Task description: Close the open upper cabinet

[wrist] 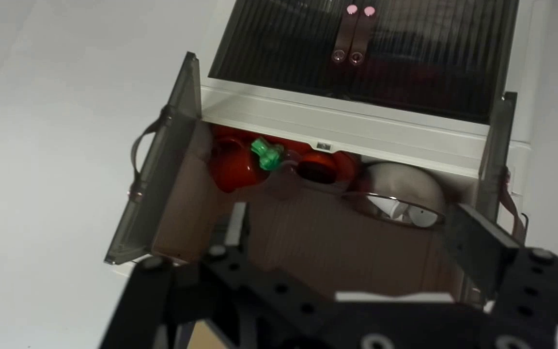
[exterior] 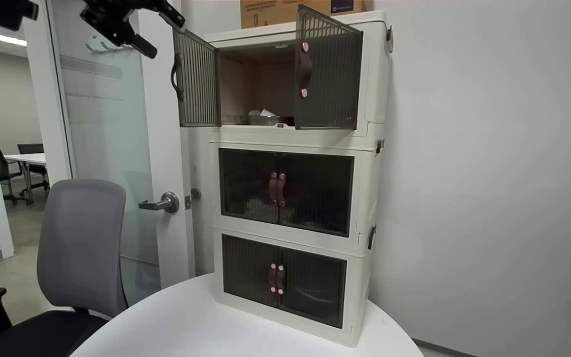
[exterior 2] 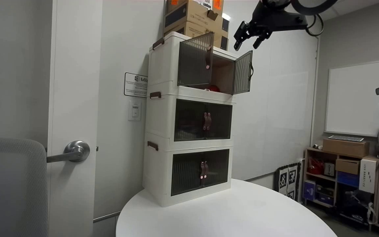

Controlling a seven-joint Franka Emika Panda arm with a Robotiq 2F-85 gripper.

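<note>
The upper cabinet (exterior: 290, 133) (exterior 2: 163, 62) is the top tier of the white unit. Both smoky doors are swung open: the left door (exterior: 197, 82) (exterior 2: 194, 62) and the right door (exterior: 332, 79) (exterior 2: 243, 74), with reddish-brown handles. The wrist view, upside down, looks into the upper cabinet (wrist: 405, 148) between its left door (wrist: 496, 160) and right door (wrist: 167, 169). My gripper (exterior: 165, 37) (exterior 2: 247, 46) (wrist: 351, 218) is open and empty in front of the cabinet, near the height of the door tops. In an exterior view it is apart from both doors.
The middle tier (exterior: 285, 191) and bottom tier (exterior: 283, 280) have shut doors. Inside the upper cabinet are red items (wrist: 235, 167), a green item (wrist: 268, 154) and a bowl (wrist: 400, 182) with white pieces. Cardboard boxes (exterior 2: 197, 19) stand on top. A round white table (exterior: 206, 322) bears the unit.
</note>
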